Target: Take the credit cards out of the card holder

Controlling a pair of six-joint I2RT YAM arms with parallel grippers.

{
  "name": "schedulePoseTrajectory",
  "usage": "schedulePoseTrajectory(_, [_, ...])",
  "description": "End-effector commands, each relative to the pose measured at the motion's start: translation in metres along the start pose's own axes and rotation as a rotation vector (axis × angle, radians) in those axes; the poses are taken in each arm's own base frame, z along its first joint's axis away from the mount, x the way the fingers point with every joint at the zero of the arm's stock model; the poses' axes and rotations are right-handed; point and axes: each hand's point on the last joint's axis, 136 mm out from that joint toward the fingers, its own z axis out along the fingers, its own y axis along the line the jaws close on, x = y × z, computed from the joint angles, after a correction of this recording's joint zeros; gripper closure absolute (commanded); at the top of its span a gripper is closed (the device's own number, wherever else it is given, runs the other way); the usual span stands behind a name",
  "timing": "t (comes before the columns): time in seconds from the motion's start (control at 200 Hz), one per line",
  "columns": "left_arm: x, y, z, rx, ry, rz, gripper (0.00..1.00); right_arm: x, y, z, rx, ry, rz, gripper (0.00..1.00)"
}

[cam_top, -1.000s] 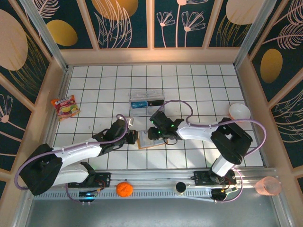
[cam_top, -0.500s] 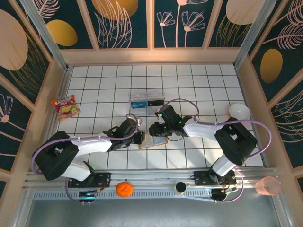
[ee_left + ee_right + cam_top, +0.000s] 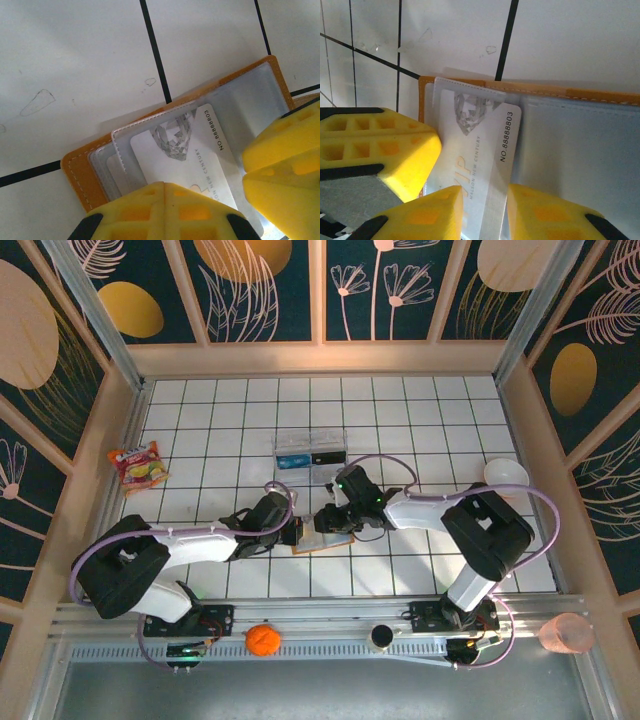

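Observation:
The card holder (image 3: 322, 538) lies open on the white tiles, orange with clear inner pockets (image 3: 80, 170) (image 3: 570, 92). A pale grey credit card (image 3: 190, 150) (image 3: 480, 135) with a diamond print sticks partly out of a pocket. My left gripper (image 3: 296, 531) (image 3: 165, 192) is shut, its tips resting over the card's near end. My right gripper (image 3: 336, 519) (image 3: 484, 212) stands open by a narrow gap, and the card's long edge runs up between its two fingers. One right finger (image 3: 280, 165) shows in the left wrist view, and a left finger (image 3: 385, 145) shows in the right wrist view.
A clear plastic box (image 3: 310, 452) holding cards stands just behind the grippers. A snack packet (image 3: 140, 465) lies far left and a white bowl (image 3: 505, 476) far right. An orange (image 3: 262, 639) and a pink cup (image 3: 565, 632) sit on the front rail.
The left gripper slid right up to the card holder's left edge. The right gripper shifted slightly over the holder and narrowed its jaws around the card.

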Motion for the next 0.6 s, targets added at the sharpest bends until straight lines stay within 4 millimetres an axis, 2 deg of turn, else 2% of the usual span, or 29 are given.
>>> schedulePoseTrajectory(0.0, [0.0182, 0.0175, 0.0006, -0.048, 0.043, -0.014, 1.0, 0.0041, -0.0075, 0.0046, -0.006, 0.018, 0.024, 0.71])
schedulePoseTrajectory(0.155, [0.0198, 0.0178, 0.0011, -0.043, 0.045, -0.018, 1.0, 0.0072, -0.0142, 0.0062, -0.003, 0.026, 0.053, 0.74])
schedulePoseTrajectory(0.596, [0.0215, 0.0158, 0.0031, -0.028, 0.052, -0.014, 1.0, 0.011, -0.0151, 0.0104, -0.071, 0.051, 0.106, 0.84])
